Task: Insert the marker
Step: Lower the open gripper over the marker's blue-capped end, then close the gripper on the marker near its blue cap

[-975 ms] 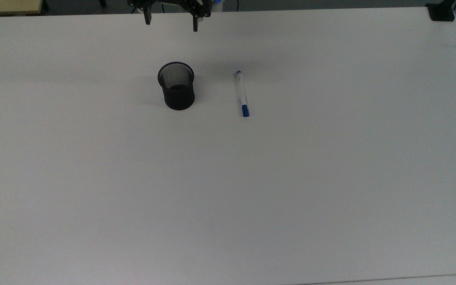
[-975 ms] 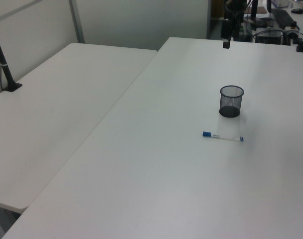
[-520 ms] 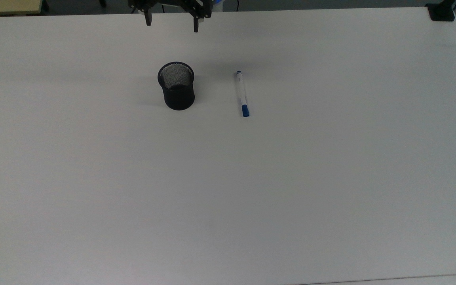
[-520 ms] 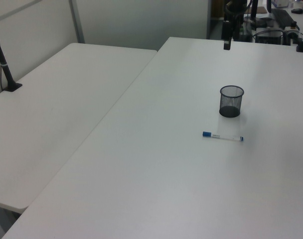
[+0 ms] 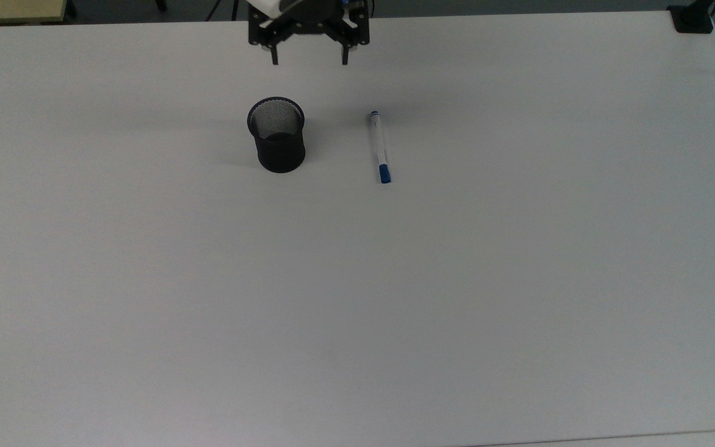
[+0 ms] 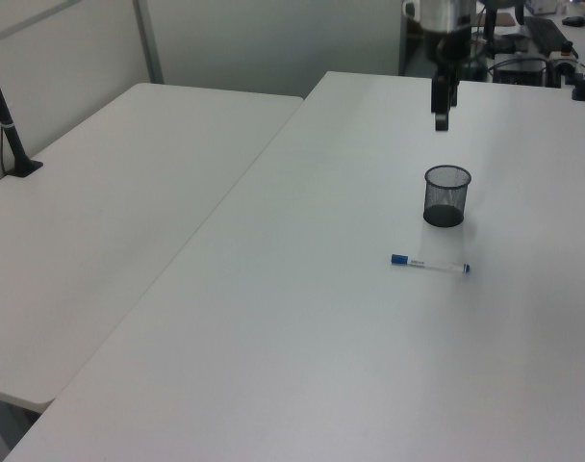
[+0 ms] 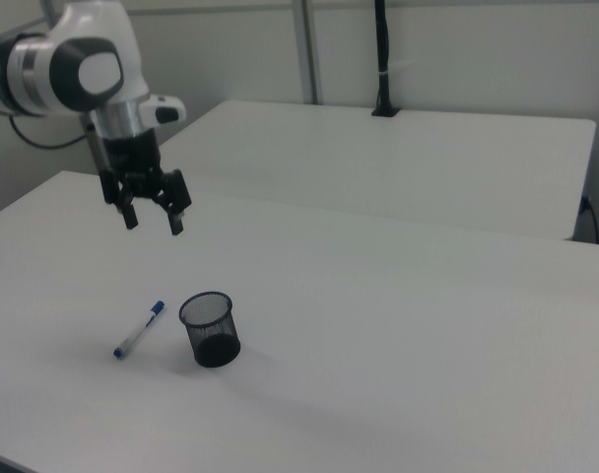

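Note:
The white-barrelled marker (image 5: 380,147) lies flat on the white table, its blue cap toward the top view's bottom; it also shows as the marker (image 6: 429,264) and the marker (image 7: 139,329). A black mesh cup (image 5: 277,134) stands upright to its left in the top view, seen again as the cup (image 6: 447,195) and the cup (image 7: 210,328). My gripper (image 5: 309,60) hangs open above the table near its far edge, between cup and marker in the top view, with nothing between its fingers. It appears as the gripper (image 7: 153,221) and the gripper (image 6: 441,119).
The white table (image 5: 357,298) stretches wide toward the top view's bottom. A second white table (image 6: 100,221) adjoins it at the left view's left. A black clamp (image 5: 692,18) sits at the top view's upper right corner. A black post (image 7: 381,59) stands on the far table.
My gripper has moved to the top view's right and lower down toward the table, now hanging between cup and marker. Cup and marker have stayed put.

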`<state>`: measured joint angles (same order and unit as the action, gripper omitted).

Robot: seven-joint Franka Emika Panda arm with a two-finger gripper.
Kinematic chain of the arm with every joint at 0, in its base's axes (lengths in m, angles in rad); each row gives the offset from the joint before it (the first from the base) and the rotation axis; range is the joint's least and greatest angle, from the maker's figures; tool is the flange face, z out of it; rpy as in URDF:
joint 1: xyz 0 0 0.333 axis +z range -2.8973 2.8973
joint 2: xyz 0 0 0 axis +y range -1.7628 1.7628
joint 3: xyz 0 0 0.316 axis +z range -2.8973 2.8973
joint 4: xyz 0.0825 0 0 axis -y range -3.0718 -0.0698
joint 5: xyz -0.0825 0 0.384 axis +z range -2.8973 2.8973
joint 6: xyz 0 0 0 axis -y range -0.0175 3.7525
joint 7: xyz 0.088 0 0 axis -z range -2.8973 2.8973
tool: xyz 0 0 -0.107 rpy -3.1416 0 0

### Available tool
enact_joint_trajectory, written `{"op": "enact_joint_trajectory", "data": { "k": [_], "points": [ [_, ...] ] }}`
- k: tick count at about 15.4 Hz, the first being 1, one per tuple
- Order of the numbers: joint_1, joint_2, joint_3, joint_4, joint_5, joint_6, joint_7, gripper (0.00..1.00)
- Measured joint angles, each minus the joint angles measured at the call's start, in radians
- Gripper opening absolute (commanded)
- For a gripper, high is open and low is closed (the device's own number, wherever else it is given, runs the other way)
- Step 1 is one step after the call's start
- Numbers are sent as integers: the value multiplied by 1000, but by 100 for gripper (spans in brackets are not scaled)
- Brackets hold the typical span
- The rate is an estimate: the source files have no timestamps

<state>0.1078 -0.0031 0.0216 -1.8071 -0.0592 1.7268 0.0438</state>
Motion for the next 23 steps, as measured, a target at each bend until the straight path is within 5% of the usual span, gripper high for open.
{"op": "enact_joint_trajectory", "data": {
  "k": [8, 14, 18, 23],
  "points": [
    [93, 142, 4, -88, 0, 176, 0, 100],
    [113, 229, 3, -88, 0, 262, 32, 86],
    [126, 277, 4, -88, 0, 277, 49, 63],
    [133, 325, 4, -87, 0, 339, 51, 55]
  ]
}}
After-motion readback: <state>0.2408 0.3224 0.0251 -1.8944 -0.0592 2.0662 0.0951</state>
